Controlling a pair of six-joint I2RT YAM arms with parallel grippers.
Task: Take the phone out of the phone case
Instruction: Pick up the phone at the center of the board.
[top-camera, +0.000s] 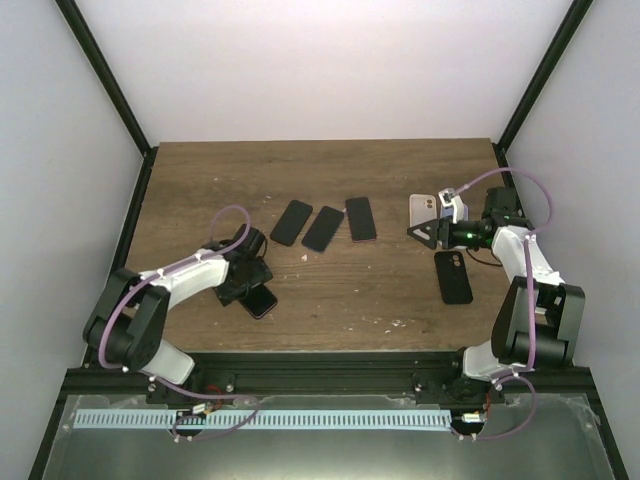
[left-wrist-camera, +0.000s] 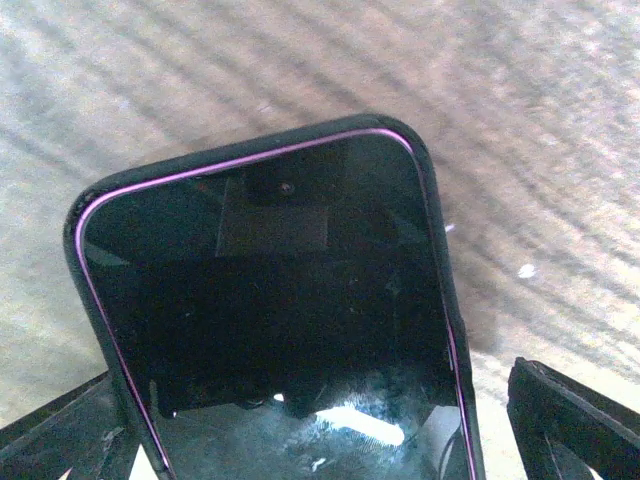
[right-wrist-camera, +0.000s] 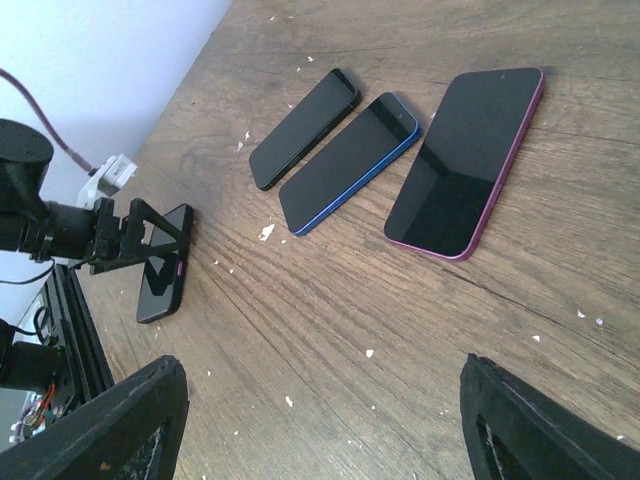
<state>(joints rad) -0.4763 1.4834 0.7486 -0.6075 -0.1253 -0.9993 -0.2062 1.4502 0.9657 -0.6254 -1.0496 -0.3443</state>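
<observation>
table (top-camera: 330, 290): matt brown wood, rough grain, white flecks | phone (left-wrist-camera: 280, 330): glossy black glass, mirror-like reflections | case (left-wrist-camera: 422, 145): matt black, looks kinda rubbery | three far phones (right-wrist-camera: 350, 165): same slick shiny glass tbh

Four screen-up phones (top-camera: 323, 228), three back-up phones or cases (top-camera: 453, 277).

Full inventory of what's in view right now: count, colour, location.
phone in case: 1, black case, purple rim, near left
loose phones: 3, row at table centre: black phone, blue phone, purple phone
black case: 1, near right
pale phones or cases: 2, far right
table: 1, brown wood
left gripper: open, over phone in case
right gripper: open, empty
</observation>
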